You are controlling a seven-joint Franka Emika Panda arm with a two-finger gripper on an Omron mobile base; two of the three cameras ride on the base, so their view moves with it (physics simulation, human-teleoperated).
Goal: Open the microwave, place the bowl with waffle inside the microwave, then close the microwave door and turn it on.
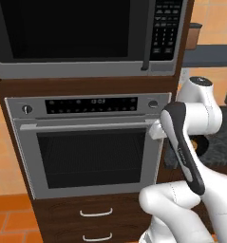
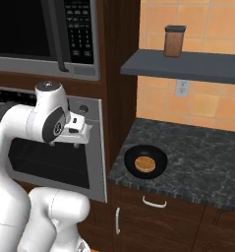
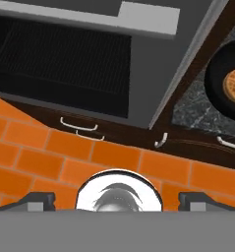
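Left base view: microwave [image 1: 81,38] sitting above silver oven [image 1: 91,142], microwave door [image 1: 70,33] shut, handle at right.

Right base view: bowl with waffle [image 2: 145,162] resting on dark counter [image 2: 202,157], right of oven, well apart from arm.

Hand view: gripper [image 3: 116,199] pointing down at orange floor [image 3: 35,147], fingers [image 3: 38,201] spread wide, holding nothing; bowl showing at upper right.

The white arm is folded at its elbow, the forearm rising to a wrist bent forward and down. The gripper [image 3: 117,199] points down. Its two dark fingertips [image 3: 38,200] stand wide apart at either side, jaws open with nothing between them, gripping nothing.
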